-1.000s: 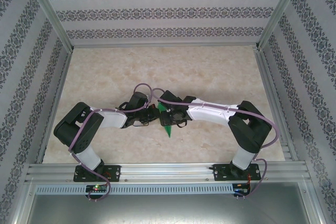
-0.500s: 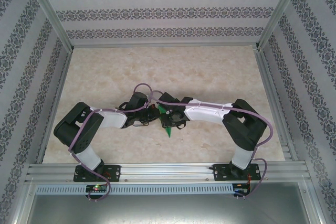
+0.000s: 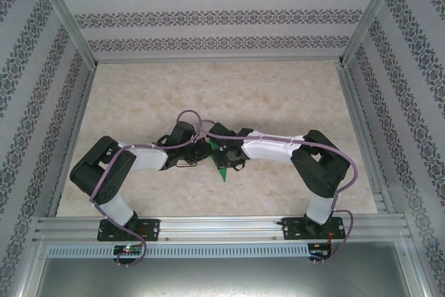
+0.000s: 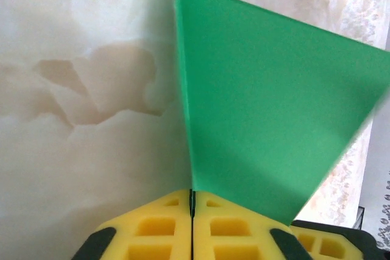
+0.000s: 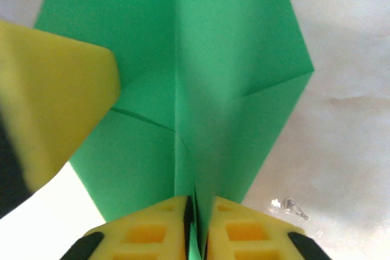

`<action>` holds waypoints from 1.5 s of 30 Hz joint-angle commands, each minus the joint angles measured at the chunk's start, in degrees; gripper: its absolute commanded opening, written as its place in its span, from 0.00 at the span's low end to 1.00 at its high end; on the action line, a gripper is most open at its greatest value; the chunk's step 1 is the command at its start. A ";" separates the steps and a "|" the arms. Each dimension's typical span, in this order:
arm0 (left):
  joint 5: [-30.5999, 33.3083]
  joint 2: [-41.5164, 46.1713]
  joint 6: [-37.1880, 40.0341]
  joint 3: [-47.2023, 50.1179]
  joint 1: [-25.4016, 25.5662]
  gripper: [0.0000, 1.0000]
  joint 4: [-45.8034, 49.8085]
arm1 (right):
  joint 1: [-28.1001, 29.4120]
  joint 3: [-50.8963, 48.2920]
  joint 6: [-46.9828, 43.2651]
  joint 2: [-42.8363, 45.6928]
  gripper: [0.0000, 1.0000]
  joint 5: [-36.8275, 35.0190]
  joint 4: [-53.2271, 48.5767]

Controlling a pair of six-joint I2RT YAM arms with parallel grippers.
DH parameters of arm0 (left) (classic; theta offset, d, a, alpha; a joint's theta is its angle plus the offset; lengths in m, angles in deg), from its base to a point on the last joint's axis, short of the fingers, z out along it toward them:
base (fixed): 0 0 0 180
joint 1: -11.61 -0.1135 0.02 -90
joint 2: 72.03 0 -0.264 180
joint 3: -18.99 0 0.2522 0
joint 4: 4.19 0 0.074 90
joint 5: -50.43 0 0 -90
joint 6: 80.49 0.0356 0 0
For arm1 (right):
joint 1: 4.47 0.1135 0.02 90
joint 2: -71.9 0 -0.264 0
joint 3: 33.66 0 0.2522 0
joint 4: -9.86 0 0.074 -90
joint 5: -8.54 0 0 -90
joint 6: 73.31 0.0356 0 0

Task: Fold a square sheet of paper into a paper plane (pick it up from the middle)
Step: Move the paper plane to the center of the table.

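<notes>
The left tool (image 4: 192, 208) and right tool (image 5: 195, 217) each pinch the green paper plane (image 3: 222, 170) at the middle of the bench (image 3: 278, 95), its tip pointing toward 6 o'clock.

We're looking into a robotics lab test cell, no question. Bare aluminium frame posts (image 3: 66, 15) rise at the corners, boxing in a marble-look tabletop (image 3: 278, 95). Panels of striped floral wallpaper (image 3: 208, 15) close it off at 9, 12 and 3 o'clock. Down at 6 o'clock, a slotted aluminium rail (image 3: 222, 226) carries two black-and-white robot arms bolted side by side: the left arm (image 3: 104, 170) and the right arm (image 3: 323, 170). Lilac cables (image 3: 186, 112) loop along them. A perforated cable strip (image 3: 222, 250) runs below the rail, and a small circuit board (image 3: 128, 248) glows green under the left base.
</notes>
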 commanded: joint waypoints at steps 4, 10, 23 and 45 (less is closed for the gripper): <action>4.32 7.16 2.25 -1.60 -0.92 0.30 8.86 | 0.42 0.32 0.63 3.11 0.07 -5.92 -3.45; 11.99 14.45 3.78 -2.28 -4.62 0.57 22.26 | -2.58 -1.73 -1.53 6.92 0.08 -7.68 -6.00; 20.51 17.30 3.83 -2.20 -8.93 0.95 33.71 | -4.90 0.75 -3.03 2.06 0.18 -6.25 -5.55; 19.48 17.67 4.83 -2.21 -9.87 1.00 34.19 | -6.08 2.13 -3.15 -1.07 0.08 -6.64 -3.86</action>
